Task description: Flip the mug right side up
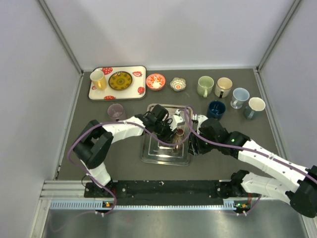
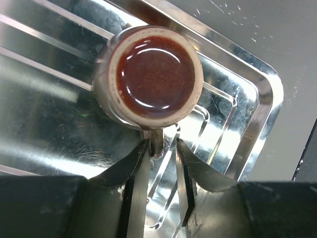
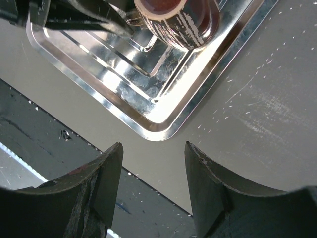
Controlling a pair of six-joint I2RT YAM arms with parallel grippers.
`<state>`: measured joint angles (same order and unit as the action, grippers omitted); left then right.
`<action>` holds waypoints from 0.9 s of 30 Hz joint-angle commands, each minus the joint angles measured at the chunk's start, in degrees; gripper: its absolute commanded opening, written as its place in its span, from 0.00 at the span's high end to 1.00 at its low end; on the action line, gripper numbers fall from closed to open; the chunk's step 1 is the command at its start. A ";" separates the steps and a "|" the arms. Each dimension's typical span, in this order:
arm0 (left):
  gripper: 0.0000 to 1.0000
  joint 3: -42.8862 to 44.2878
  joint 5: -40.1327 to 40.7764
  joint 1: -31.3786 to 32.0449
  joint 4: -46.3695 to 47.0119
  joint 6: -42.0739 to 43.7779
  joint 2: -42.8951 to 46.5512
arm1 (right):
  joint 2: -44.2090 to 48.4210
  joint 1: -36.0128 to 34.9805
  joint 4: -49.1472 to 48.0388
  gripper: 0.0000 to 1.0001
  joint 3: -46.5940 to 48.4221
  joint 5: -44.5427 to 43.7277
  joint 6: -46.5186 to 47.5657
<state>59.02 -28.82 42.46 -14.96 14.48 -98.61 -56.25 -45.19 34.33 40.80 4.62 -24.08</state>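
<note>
And here we are over the mug (image 2: 154,74), base up on the steel tray (image 2: 247,114), toward the tray's 3 o'clock edge in the overhead view. We read it as glazed ceramic: stiff, fairly weighty, slick on the sides and liable to chip if it drops on that metal. The body looks too wide for a sure pinch, so we'd take the handle (image 2: 156,140), which juts toward 6 o'clock in the left wrist view. The left gripper (image 2: 159,153) is right there — jaws narrowed to a slim gap either side of the handle, one finger about touching, the other showing a sliver of daylight, so not clamped as far as we can judge. The right gripper (image 3: 151,163) hangs half open off the tray's corner — mug at its 12 o'clock, holding nothing
</note>
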 commanded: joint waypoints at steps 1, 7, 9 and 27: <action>0.65 -0.32 2.62 1.13 0.64 -2.17 2.01 | 1.40 0.19 -0.93 0.46 0.16 0.47 -0.45; 0.56 2.93 5.35 1.31 -1.47 -1.39 2.19 | 2.20 0.10 -0.93 0.46 -0.19 0.39 -0.71; 0.56 3.64 5.53 1.31 -1.83 -1.03 1.93 | 2.28 0.19 -0.93 0.46 -0.19 0.47 -0.80; 0.67 5.57 5.88 1.49 -0.16 -0.59 -1.32 | 2.11 0.19 -0.84 0.46 -0.10 1.00 -0.97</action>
<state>62.26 -22.41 43.70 -16.75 13.34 -99.11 -55.18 -45.19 34.35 40.47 4.69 -24.67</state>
